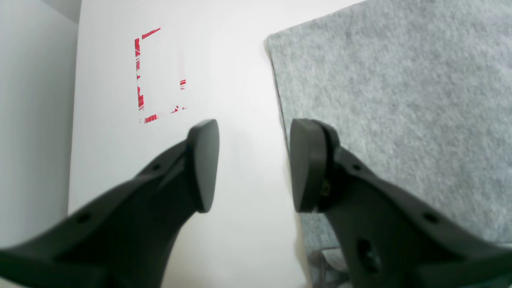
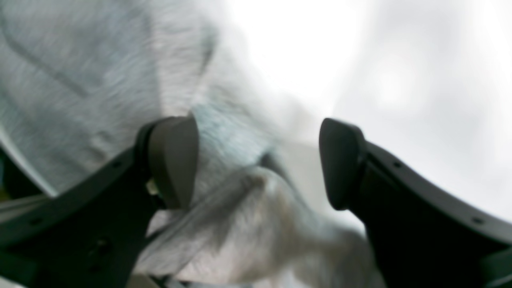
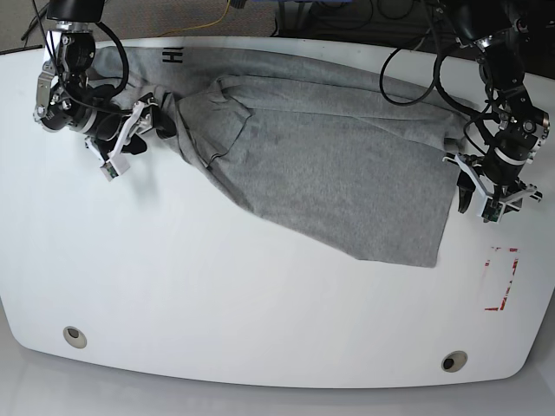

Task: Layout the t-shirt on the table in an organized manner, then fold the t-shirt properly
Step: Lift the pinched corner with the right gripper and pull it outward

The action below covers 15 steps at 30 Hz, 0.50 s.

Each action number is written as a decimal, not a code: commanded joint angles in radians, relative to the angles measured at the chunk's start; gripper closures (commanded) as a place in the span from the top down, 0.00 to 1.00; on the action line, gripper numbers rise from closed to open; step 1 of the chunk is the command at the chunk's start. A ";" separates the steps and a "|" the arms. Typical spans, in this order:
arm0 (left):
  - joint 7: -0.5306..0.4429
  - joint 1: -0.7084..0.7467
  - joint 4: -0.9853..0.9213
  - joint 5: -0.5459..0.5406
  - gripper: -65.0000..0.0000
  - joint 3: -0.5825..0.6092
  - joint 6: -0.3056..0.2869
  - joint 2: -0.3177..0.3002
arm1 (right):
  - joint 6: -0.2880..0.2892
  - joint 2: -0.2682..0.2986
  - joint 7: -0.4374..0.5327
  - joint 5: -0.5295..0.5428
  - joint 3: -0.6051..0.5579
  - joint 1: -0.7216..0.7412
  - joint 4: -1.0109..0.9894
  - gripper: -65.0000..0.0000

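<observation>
The t-shirt [image 3: 321, 165] is lying spread across the far half of the table [image 3: 217, 303], its long axis running side to side along the far edge, with the straight hem end pointing toward the side where the left gripper [image 3: 487, 198] is hanging and a lower corner reaching out toward the middle of the table. The opposite end is sitting bunched and creased, black lettering showing near the far edge. The right gripper [image 2: 258, 164] is hovering at that bunched end with its jaws spread, a crumpled fold of grey cloth rising between them, though blur is hiding whether the pads are touching it. The left gripper's jaws are standing apart and straddling the shirt's straight edge, pinching nothing. A red outline mark [image 1: 154, 76] is lying just beyond it on bare tabletop.
</observation>
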 commanded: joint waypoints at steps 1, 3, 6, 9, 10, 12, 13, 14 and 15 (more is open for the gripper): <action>-0.024 -0.012 0.016 -0.012 0.41 -0.002 0.007 -0.011 | 0.005 0.007 0.021 0.020 -0.016 0.007 0.016 0.54; -0.024 -0.012 0.016 -0.012 0.41 -0.002 0.007 -0.011 | 0.005 -0.007 0.021 0.020 -0.031 0.007 0.016 0.45; -0.024 -0.012 0.016 -0.012 0.41 -0.002 0.007 -0.011 | 0.005 -0.015 0.021 0.020 -0.036 0.007 0.016 0.34; -0.024 -0.012 0.016 -0.012 0.41 -0.002 0.007 -0.011 | 0.005 -0.016 0.021 0.020 -0.036 0.006 0.016 0.25; -0.024 -0.012 0.016 -0.012 0.41 -0.002 0.007 -0.011 | 0.005 -0.016 0.021 0.020 -0.036 0.004 0.016 0.22; -0.024 -0.012 0.016 -0.012 0.41 -0.002 0.007 -0.011 | 0.005 -0.016 0.021 0.020 -0.036 0.004 0.018 0.18; -0.024 -0.012 0.016 -0.012 0.41 -0.002 0.007 -0.011 | 0.005 -0.016 0.021 0.020 -0.037 0.004 0.018 0.16; -0.024 -0.012 0.016 -0.012 0.41 -0.002 0.007 -0.011 | 0.005 -0.016 0.021 0.020 -0.037 0.004 0.018 0.13; -0.024 -0.012 0.016 -0.012 0.41 -0.002 0.007 -0.011 | 0.005 -0.016 0.021 0.020 -0.037 0.004 0.019 0.11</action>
